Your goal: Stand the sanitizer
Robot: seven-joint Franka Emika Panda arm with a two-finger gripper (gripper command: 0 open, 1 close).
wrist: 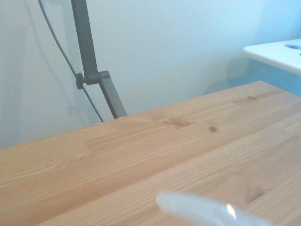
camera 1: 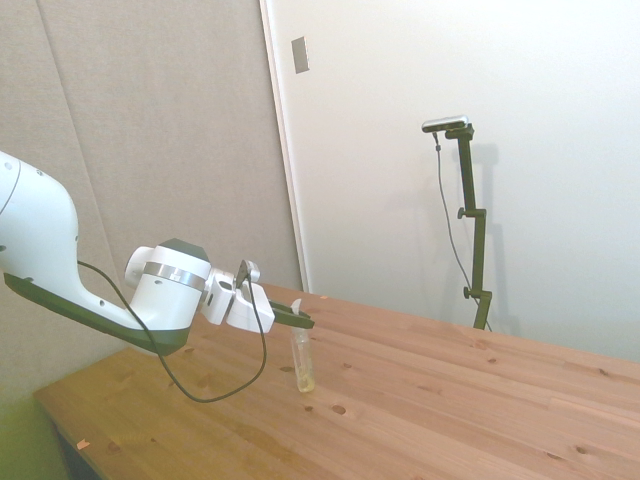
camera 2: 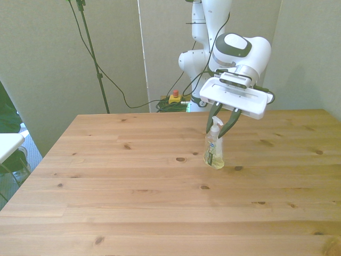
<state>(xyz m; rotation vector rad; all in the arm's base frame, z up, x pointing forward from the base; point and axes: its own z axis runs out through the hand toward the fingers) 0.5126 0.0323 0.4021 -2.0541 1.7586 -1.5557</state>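
The sanitizer (camera 2: 214,149) stands upright on the counter (camera 2: 133,181); my gripper (camera 2: 221,124), fingers spread around its pump, must withdraw.

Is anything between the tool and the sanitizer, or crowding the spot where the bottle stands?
Nothing visible. The tool already sits around the pump top of the sanitizer, which stands upright on the table. The wood around its base is bare in both the side and front views.

Pale grey wall panels (camera 1: 160,130) stand behind a knotty wooden bench (camera 2: 133,202). A white wall (camera 1: 450,100) adjoins them. Light is soft and even.
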